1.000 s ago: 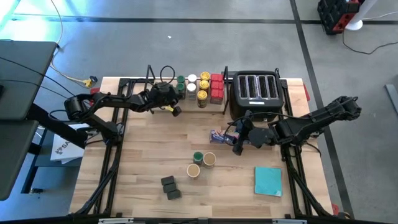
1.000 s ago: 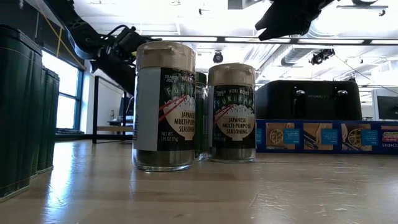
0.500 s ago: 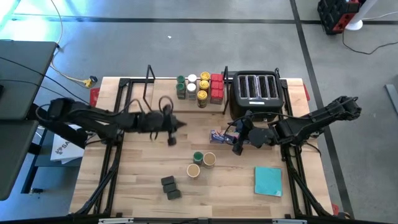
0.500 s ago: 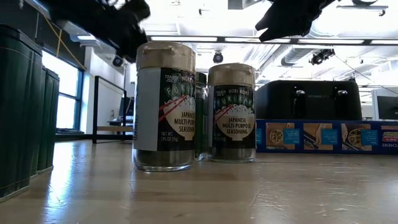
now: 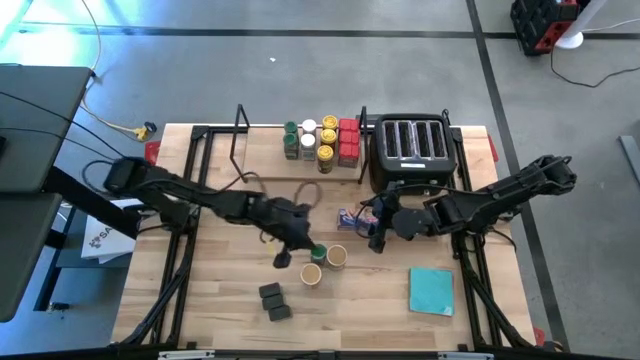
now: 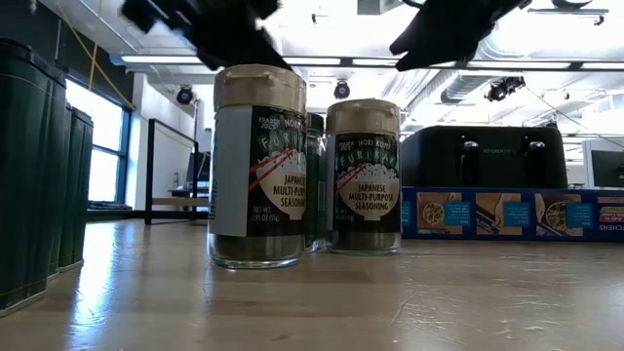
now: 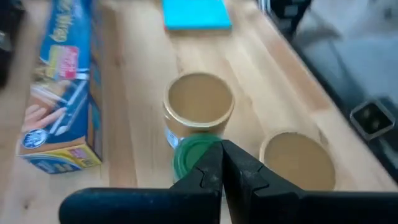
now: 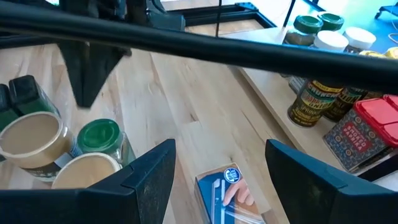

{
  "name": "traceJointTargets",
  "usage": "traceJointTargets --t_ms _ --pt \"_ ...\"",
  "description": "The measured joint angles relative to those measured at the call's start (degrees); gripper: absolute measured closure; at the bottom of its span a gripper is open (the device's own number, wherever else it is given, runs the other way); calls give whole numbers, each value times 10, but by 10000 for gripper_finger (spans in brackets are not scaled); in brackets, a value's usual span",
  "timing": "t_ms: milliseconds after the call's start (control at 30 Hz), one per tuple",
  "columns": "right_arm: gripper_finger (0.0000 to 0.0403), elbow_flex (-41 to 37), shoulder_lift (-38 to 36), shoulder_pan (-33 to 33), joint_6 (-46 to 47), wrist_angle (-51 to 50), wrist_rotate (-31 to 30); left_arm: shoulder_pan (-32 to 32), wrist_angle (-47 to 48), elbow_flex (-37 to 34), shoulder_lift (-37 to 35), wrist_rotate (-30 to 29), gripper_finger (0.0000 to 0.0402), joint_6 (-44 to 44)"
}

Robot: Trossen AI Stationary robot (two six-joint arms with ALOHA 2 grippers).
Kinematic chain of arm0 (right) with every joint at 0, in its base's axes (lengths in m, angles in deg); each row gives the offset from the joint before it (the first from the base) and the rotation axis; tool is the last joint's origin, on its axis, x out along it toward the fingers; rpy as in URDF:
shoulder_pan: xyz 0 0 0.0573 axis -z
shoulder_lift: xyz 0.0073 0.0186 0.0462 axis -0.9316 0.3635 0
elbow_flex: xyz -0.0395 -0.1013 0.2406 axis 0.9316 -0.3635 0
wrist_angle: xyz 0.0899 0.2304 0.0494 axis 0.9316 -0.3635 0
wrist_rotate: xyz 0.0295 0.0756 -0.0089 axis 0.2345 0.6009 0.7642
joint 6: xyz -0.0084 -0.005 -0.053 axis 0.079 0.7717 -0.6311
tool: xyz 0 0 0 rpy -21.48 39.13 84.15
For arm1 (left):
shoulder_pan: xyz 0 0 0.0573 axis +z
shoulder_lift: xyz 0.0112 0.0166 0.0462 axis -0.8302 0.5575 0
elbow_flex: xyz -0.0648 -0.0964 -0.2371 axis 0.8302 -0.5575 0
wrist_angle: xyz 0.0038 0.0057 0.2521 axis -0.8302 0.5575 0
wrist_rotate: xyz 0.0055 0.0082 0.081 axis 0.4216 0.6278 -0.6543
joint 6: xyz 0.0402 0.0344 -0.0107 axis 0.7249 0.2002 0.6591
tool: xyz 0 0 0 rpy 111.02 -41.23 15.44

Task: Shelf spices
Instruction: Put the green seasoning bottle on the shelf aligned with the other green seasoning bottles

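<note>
Three dark grey blocks [image 5: 273, 301] sit at the near left of the surface [image 5: 220, 290], away from the shelf [image 5: 262, 165] at the back, where a row of spices [image 5: 322, 141] already stands on its pale board beside the toaster [image 5: 411, 150].

Just right of the blocks, the left pincer [image 5: 283, 259] hangs with its fingers pressed together and holding nothing, right over the green-lidded jar [image 5: 318, 252]. That jar stands touching two tan-lidded jars [image 5: 324, 264], tight in a cluster. Judging by this, the step in hand is picking up the green jar. To do it well, the fingers must first spread wider than the lid, then come down so that one passes on the free side and the other slips between green jar and its tan neighbours without knocking them. A grip low on the lid or on the body would hold surer than one at the rim.

Further right, the blue wrap box [image 5: 353, 217] lies near the toaster, and the right pincer [image 5: 378, 233] hovers over it, fingers standing wide apart and empty. The teal pad [image 5: 431, 290] lies at the near right.
</note>
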Motion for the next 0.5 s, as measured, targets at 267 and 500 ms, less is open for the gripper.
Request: traceJointTargets --t_ms 267,500 --pt "160 0 0 -1 1 -4 0 23 201 151 101 29 401 91" --pt "160 0 0 -2 13 -9 0 40 252 168 106 14 401 112"
